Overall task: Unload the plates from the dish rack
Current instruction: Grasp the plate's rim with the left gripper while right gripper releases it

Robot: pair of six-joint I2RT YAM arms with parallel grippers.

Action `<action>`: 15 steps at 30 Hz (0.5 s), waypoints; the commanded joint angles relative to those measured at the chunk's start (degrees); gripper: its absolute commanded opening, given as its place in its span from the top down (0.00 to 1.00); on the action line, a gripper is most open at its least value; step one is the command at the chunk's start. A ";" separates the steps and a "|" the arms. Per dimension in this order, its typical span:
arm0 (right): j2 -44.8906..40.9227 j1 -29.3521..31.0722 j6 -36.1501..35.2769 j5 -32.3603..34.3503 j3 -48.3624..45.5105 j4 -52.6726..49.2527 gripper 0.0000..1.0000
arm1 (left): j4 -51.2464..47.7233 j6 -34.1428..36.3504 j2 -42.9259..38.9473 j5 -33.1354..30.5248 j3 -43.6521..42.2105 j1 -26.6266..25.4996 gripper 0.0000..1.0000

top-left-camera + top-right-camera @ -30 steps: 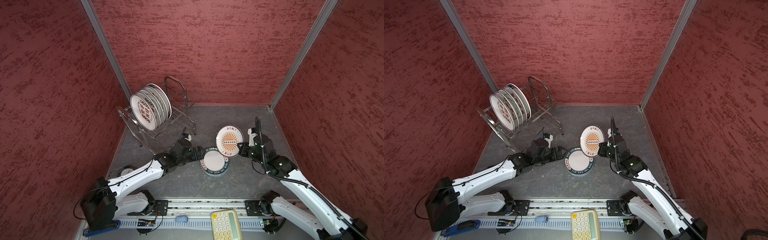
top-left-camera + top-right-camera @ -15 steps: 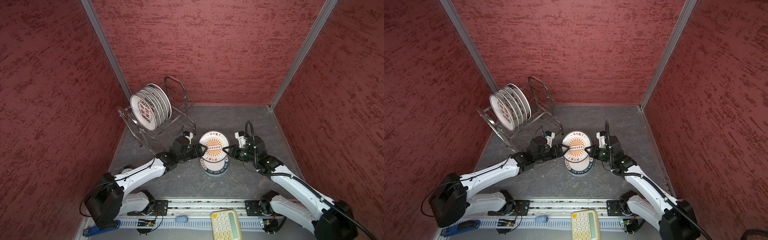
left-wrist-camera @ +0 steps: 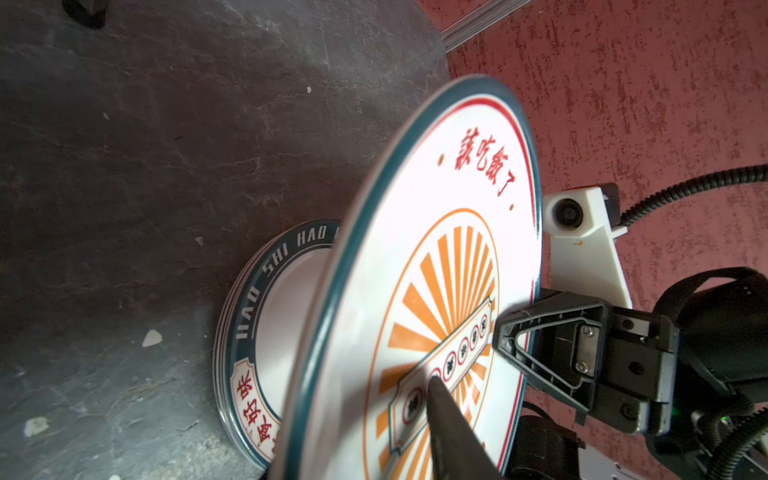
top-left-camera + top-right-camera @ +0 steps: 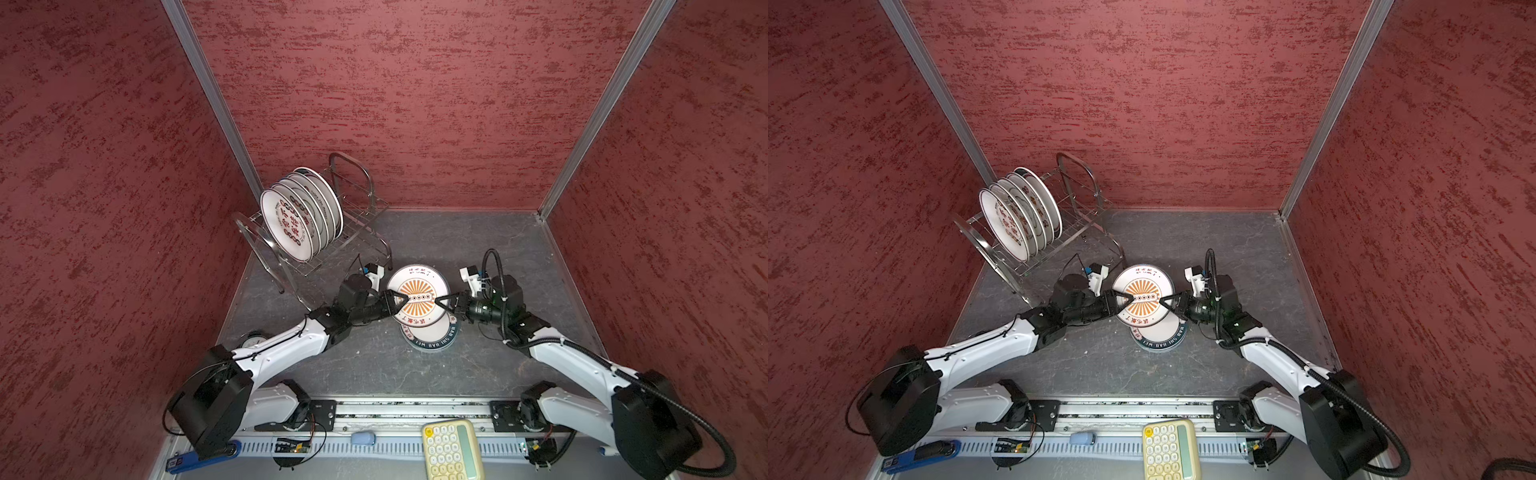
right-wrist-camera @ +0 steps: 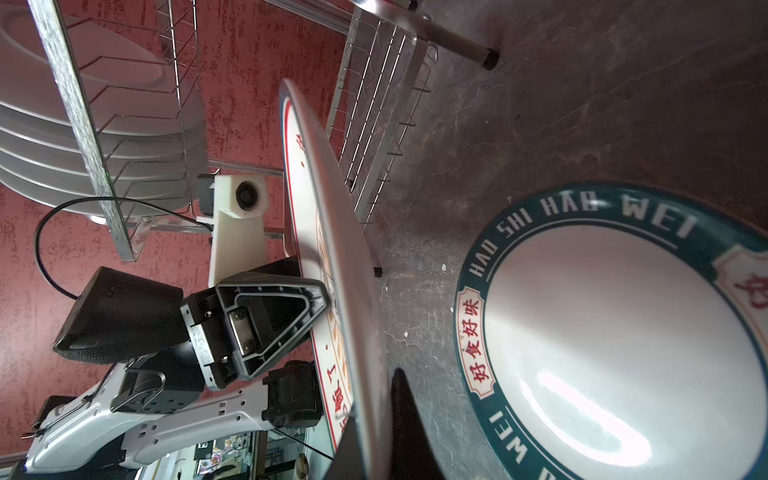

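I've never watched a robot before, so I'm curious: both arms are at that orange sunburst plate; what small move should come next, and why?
Probably close the left gripper on the sunburst plate's edge, then let go with the right one, to hand it over. Only the right end effector pinches it so far, the left one's fingers are still closing around the opposite edge, and the plate hangs tilted above the stack of teal-rimmed plates, off-centre.

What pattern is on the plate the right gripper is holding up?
Plate: orange sunburst, red characters, teal rim; clearest from left wrist.

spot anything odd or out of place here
Two strays: a small clock sits on the table, half hidden under the left arm, and a yellow calculator lies on the front frame.
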 commanded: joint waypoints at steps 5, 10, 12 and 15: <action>0.22 0.29 0.58 -3.05 -0.08 6.66 0.95 | 4.56 1.30 -0.62 3.08 -0.64 -0.54 0.81; 0.13 0.26 0.43 -2.73 -0.22 6.82 0.75 | 3.52 1.41 -0.76 3.33 -0.68 -0.45 0.89; 0.06 0.26 0.29 -2.56 -0.16 6.81 0.63 | 3.13 1.31 -0.84 3.41 -0.69 -0.49 0.92; -0.17 0.25 -0.21 -2.02 0.11 5.84 0.45 | 2.11 1.40 -1.57 3.20 -0.73 -0.53 0.96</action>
